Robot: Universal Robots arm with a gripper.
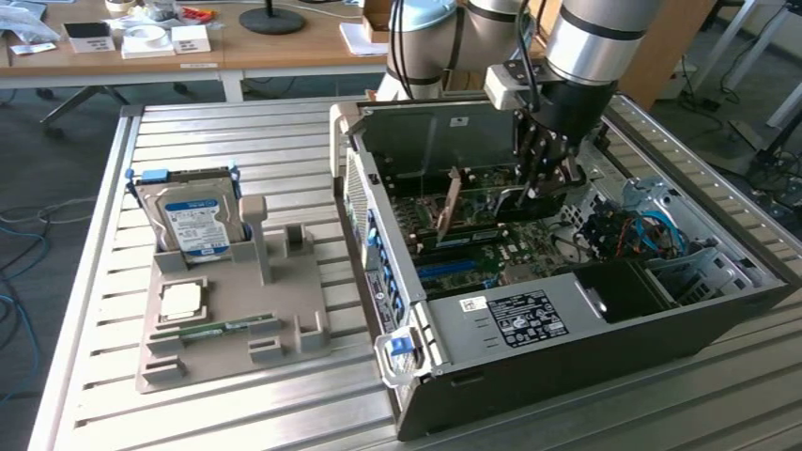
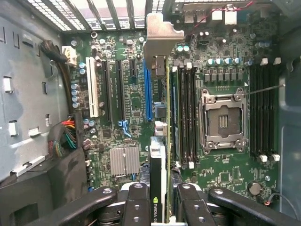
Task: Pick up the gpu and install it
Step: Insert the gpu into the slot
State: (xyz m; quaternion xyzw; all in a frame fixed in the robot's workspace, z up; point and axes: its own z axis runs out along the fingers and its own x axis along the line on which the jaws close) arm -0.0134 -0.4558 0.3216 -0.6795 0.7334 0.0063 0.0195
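- Now you're mid-install: your gripper (image 2: 160, 202) pinches the gpu (image 2: 157, 160), lower centre of the wrist frame.
- Seating likely needs its edge squared over the blue slot (image 2: 147, 94).

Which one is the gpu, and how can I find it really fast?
Look inside the big open computer case on the slatted metal table, where the gripper reaches down. Clamped between its black fingers is the gpu, a thin dark card standing on edge over the green motherboard. Unlike the long slots beside it, it ends in a bent silver bracket.
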